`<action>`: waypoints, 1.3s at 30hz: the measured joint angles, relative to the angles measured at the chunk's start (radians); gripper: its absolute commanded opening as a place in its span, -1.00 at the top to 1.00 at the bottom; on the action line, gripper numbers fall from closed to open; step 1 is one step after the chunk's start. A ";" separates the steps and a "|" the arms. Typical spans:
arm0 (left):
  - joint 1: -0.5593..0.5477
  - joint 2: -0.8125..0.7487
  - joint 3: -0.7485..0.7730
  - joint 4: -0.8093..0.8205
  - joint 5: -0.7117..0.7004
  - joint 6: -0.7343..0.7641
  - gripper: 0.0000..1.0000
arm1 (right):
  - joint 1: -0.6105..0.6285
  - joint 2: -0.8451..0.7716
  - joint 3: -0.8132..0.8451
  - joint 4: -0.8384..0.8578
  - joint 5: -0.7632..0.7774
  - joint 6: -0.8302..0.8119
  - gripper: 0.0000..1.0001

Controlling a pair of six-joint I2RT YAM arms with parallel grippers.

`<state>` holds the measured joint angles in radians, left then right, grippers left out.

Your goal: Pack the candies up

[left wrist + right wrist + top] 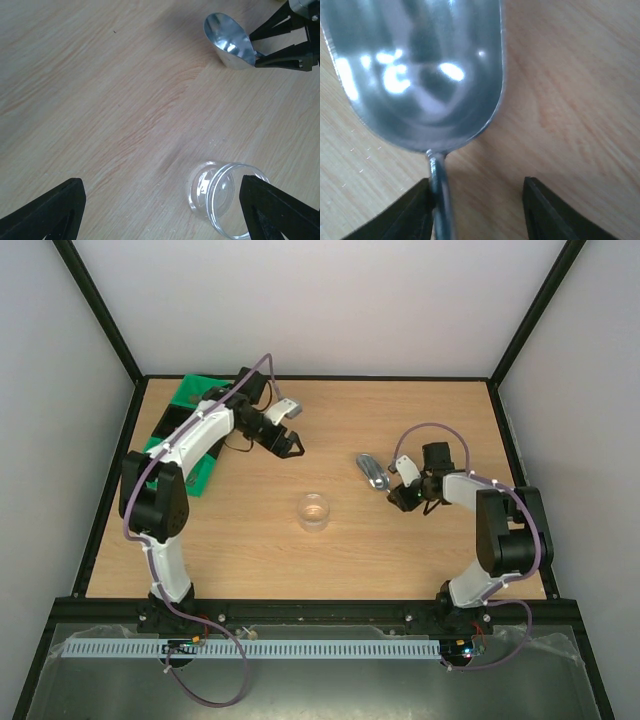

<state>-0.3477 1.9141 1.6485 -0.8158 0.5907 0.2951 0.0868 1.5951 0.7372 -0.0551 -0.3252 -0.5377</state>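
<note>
Two claws angled down, jaws apart: L claw (292,447) near jar (313,510), R claw (475,200) astride scoop (371,469) handle.

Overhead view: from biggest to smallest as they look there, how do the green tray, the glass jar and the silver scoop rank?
1. green tray: clearly largest, even with the left arm covering part of it.
2. glass jar and silver scoop: about alike in this view, too close to rank.

A silver scoop (372,470), a clear jar (314,511), a pale wood-grained desk (400,560) and a green tray (183,400) at its far-left corner are being shown.
</note>
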 measured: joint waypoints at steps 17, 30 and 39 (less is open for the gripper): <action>0.018 -0.063 -0.012 0.008 0.021 0.064 -0.69 | 0.032 -0.079 0.135 -0.175 -0.035 -0.119 0.97; 0.019 -0.065 0.193 -0.206 0.156 0.370 -0.60 | 0.290 -0.165 0.317 -0.508 -0.033 -0.304 0.97; -0.089 -0.019 0.211 -0.323 0.203 0.474 -0.42 | 0.415 -0.166 0.432 -0.581 -0.001 -0.289 0.97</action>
<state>-0.4366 1.8946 1.8599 -1.1385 0.7933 0.7689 0.5014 1.4292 1.1690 -0.6361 -0.3264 -0.8265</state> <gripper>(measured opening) 0.729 0.083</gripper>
